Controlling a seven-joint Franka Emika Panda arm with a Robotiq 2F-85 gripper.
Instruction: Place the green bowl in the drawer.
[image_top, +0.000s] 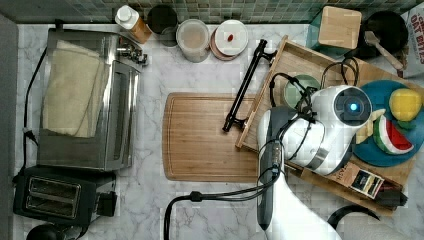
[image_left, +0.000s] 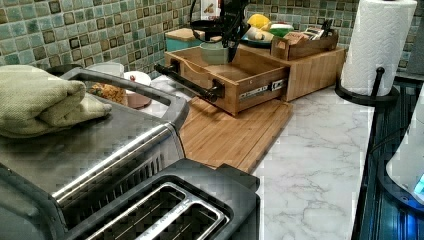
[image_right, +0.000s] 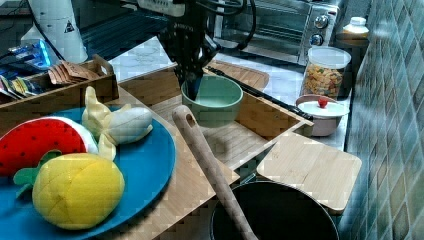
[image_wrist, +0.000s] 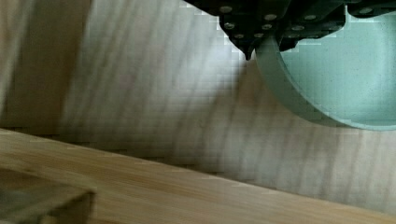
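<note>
The pale green bowl (image_right: 216, 101) hangs a little above the floor of the open light-wood drawer (image_right: 239, 141), casting a shadow on it. My gripper (image_right: 194, 85) is shut on the bowl's rim, on the side toward the paper towel roll. In the left view the green bowl (image_left: 214, 53) sits higher than the drawer's side walls (image_left: 250, 85), under the gripper (image_left: 231, 46). The top view shows the green bowl (image_top: 296, 89) partly hidden by my arm, inside the drawer (image_top: 295, 57), whose black bar handle (image_top: 245, 85) faces the cutting board. In the wrist view the green bowl (image_wrist: 336, 70) hangs over the drawer floor (image_wrist: 163, 93).
A grooved cutting board (image_top: 210, 135) lies in front of the drawer. A toaster oven (image_top: 85, 95) and a toaster (image_top: 50, 195) stand at the top view's left. A blue plate (image_top: 382, 152) of toy fruit sits beside the drawer. Jars (image_top: 192, 37) line the wall. A paper towel roll (image_left: 377, 40) stands on the counter.
</note>
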